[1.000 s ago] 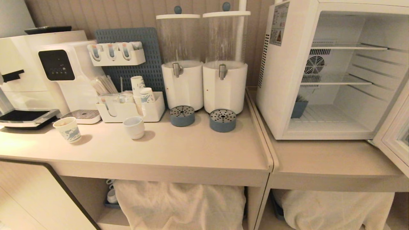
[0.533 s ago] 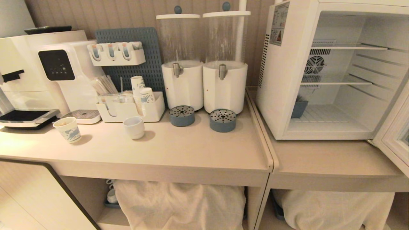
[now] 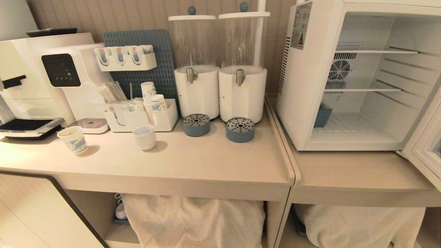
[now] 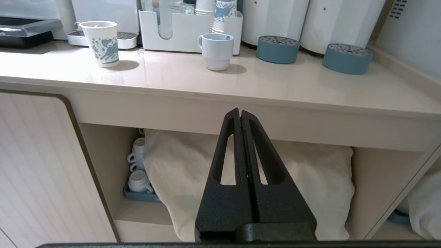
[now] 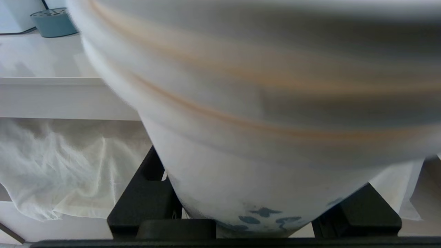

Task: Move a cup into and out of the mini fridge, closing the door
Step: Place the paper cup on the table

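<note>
The paper cup [image 5: 262, 137] is clamped between the right gripper [image 5: 255, 210] fingers below the counter edge. The left gripper [image 4: 241, 119] is pressed shut, empty. The mini fridge [image 3: 348, 75] is unchanged from earlier, its door [image 3: 425, 151] swung open.

Warm dim light; glare on the counter [image 3: 193, 162]; close cup [image 5: 262, 113] blurred.

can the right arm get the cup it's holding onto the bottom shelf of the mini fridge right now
Probably yes. The door stands swung open, the bottom shelf looks bare apart from a small dark bin at its left, and the right gripper grips the cup.
</note>
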You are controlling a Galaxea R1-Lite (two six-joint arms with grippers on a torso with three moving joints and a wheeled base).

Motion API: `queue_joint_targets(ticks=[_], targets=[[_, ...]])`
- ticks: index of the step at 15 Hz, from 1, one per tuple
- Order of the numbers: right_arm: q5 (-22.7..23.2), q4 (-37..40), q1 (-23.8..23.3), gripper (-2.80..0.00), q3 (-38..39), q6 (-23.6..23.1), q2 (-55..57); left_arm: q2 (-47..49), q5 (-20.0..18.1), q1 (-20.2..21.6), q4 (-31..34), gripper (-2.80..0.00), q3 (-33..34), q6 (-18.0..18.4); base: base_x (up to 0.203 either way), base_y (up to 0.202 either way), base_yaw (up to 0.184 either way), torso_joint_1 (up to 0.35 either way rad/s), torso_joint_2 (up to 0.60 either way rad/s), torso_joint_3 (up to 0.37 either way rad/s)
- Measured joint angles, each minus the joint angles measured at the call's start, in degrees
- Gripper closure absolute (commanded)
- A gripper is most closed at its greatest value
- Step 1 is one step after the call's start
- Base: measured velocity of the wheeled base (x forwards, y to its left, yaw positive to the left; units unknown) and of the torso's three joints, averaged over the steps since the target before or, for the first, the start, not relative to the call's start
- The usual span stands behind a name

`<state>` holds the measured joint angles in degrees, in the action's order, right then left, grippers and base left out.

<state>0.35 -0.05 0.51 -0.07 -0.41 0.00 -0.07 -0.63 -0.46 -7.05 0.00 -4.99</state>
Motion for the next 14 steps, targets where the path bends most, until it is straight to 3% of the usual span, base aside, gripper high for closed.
queue_joint_targets(ticks=[6,14], targets=[[-0.06,0.05,0.06,0.0,0.0,0.0,0.0,0.0,-0.1,0.08,-0.15,0.0,0.0,0.3,0.0,0.015,-0.001,0.001,0.0,0.001],[-0.05,0.0,0.0,0.0,0.02,0.0,0.0,0.0,-0.05,0.0,-0.31,0.0,0.0,0.2,0.0,0.184,-0.001,0.002,0.0,0.003]])
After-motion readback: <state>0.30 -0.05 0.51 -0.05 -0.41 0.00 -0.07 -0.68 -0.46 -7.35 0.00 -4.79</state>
